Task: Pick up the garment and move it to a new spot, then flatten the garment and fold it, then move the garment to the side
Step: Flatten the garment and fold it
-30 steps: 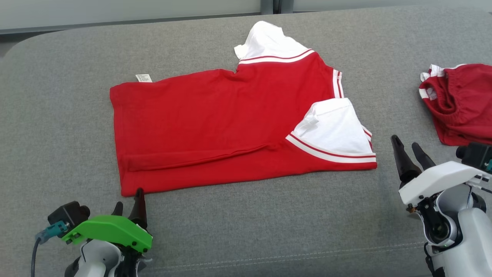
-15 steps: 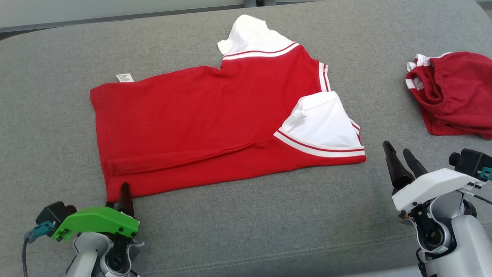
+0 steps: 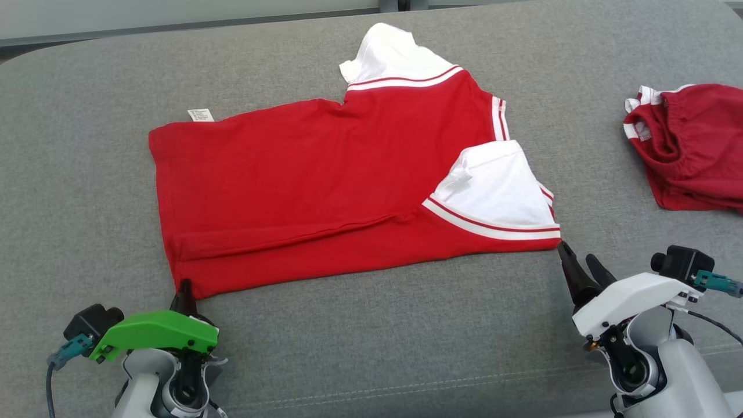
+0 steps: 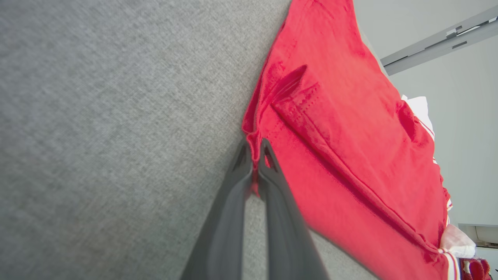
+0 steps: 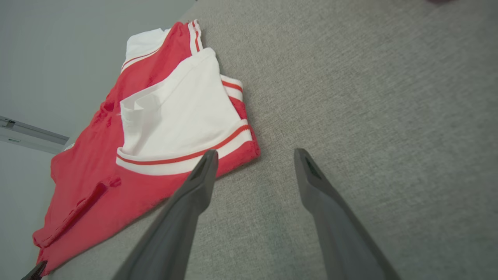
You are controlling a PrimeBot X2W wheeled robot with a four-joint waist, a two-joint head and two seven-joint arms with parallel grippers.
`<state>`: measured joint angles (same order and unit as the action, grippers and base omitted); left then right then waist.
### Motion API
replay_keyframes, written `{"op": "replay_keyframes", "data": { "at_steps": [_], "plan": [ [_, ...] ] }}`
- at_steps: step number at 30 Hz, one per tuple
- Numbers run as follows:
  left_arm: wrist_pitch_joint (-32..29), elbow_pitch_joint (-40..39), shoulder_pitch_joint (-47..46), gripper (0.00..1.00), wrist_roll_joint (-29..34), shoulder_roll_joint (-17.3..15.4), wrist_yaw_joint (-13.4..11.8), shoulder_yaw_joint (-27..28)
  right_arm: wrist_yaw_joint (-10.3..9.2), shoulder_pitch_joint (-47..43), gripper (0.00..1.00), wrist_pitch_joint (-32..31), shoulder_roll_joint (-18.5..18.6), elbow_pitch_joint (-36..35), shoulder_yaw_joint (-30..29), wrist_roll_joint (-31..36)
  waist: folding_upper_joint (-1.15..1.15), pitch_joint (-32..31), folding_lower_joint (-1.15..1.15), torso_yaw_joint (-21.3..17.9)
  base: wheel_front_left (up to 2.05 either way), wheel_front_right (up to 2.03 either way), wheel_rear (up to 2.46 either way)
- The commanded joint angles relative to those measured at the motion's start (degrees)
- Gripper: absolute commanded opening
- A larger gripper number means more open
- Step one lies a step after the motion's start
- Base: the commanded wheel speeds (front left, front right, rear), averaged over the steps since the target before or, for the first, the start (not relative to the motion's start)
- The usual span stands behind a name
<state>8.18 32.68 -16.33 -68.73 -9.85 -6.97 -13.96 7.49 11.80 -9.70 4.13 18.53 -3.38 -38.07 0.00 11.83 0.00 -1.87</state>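
Here left hand (image 4: 255, 151) pinches the flat red knit garment (image 3: 302, 186); right hand (image 5: 255, 153) gapes.

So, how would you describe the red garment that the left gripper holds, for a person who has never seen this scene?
On the grey cushion, look at the middle, not the right edge. The shirt lies flat there, red with white striped sleeves, its near corner pinched by the left gripper; the other red garment is a folded bundle.

Head looks down; wrists low, close — garment (image 3: 325, 191) shared.
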Motion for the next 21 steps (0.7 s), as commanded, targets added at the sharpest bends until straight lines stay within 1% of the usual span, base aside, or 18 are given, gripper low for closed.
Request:
{"op": "replay_keyframes", "data": {
  "at_steps": [1,3,8,18,19,20,21],
  "plan": [
    [0.4,-0.1,-0.9,0.00,0.3,0.0,0.5,-0.1,0.00,0.1,1.00,0.5,-0.2,0.8,-0.1,-0.5,0.00,0.0,0.00,0.6,0.00,0.00,0.00],
    [0.7,-0.6,-0.9,0.00,0.3,0.1,1.0,-0.1,0.00,0.9,1.00,1.2,-0.2,2.3,0.1,-0.7,0.00,0.0,0.00,1.1,0.00,0.00,0.00],
    [0.5,-2.0,-0.3,0.00,0.3,0.4,1.2,-0.5,0.00,3.3,1.00,2.8,-0.4,6.7,0.3,-1.6,0.00,0.4,0.00,2.2,0.00,0.00,0.00],
    [-0.4,-4.9,-1.1,0.00,1.1,0.3,0.0,-1.6,-0.05,10.5,1.00,4.7,0.8,17.7,2.9,-2.2,0.00,2.4,0.00,4.1,0.00,0.00,0.00],
    [-0.4,-5.2,-1.3,0.00,1.2,0.3,-0.1,-1.6,-0.05,11.1,0.55,4.9,1.0,18.3,3.8,-2.3,0.00,2.5,0.00,4.2,0.00,0.00,0.00],
    [-0.3,-5.5,-1.4,0.00,1.3,0.2,-0.2,-1.6,-0.05,11.6,0.32,5.4,1.2,18.7,4.4,-2.5,0.00,2.6,0.00,4.3,0.00,0.00,0.00],
    [-0.2,-5.7,-1.5,0.00,1.4,0.2,-0.1,-1.6,-0.05,12.1,0.14,5.8,1.4,18.9,5.0,-2.7,0.00,2.7,0.00,4.4,0.00,0.00,0.00]
  ]
}}
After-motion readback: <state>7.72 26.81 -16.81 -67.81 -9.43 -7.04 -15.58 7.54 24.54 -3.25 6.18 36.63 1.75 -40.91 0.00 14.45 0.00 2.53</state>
